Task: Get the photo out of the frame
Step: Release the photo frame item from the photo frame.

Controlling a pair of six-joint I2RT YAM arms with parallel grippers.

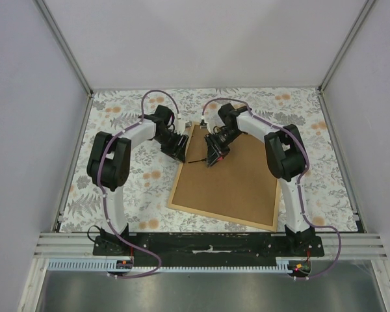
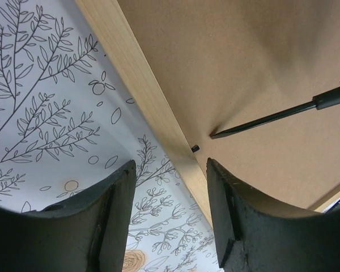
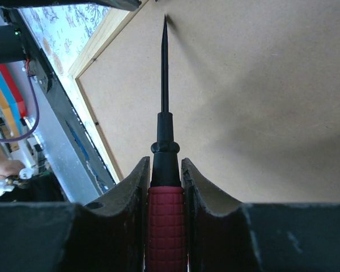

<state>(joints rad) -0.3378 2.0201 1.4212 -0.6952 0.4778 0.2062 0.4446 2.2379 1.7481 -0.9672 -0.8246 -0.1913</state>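
The frame [image 1: 237, 188] lies face down on the table with its brown backing board [image 2: 232, 56] up, so the photo is hidden. My right gripper [image 3: 165, 164] is shut on a screwdriver [image 3: 166, 226] with a red handle. Its black tip touches the board near the frame's left wooden strip [image 2: 141, 79], close to a small black tab [image 2: 195, 148]. My left gripper [image 2: 170, 170] stands open above that strip, one finger over the cloth and the other over the board, with nothing held. From above, the left gripper [image 1: 179, 151] and right gripper [image 1: 216, 155] both sit near the middle of the frame's left strip.
A floral tablecloth [image 1: 127, 188] covers the table around the frame. Pale walls close in the left, right and back sides. An aluminium rail [image 1: 208, 242] with the arm bases runs along the near edge.
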